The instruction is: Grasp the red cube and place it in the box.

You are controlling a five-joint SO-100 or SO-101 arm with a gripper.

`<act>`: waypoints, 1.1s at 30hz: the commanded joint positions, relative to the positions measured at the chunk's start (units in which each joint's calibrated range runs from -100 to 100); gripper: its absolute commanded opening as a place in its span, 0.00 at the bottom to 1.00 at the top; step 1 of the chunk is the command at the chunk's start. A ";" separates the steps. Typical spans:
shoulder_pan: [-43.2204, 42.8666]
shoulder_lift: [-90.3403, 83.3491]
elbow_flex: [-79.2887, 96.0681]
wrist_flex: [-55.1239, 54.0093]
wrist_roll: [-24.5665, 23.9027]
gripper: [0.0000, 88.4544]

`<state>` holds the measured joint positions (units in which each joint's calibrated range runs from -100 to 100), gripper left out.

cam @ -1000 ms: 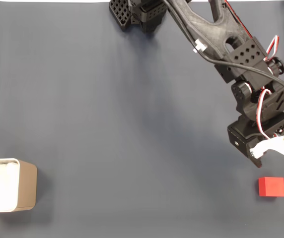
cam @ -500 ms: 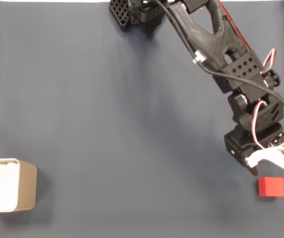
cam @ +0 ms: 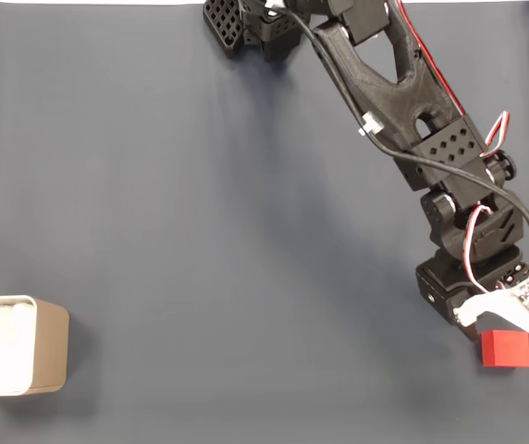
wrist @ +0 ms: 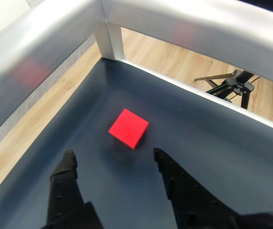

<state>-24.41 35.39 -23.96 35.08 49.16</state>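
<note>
In the fixed view, the box (cam: 33, 344) sits at the far left edge of the dark counter (cam: 200, 231), well apart from the red cube (cam: 506, 349) at lower right. The gripper (wrist: 112, 157) is spread wide, its two black fingers (wrist: 65, 167) empty, with the cube lying flat on the counter just beyond the fingertips.
</note>
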 commanded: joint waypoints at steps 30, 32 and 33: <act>-0.10 10.02 -16.82 -3.94 1.17 0.43; -0.24 10.45 -17.55 -4.35 1.12 0.43; -0.24 10.71 -17.92 -4.35 1.12 0.44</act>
<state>-24.55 47.37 -38.70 32.22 49.84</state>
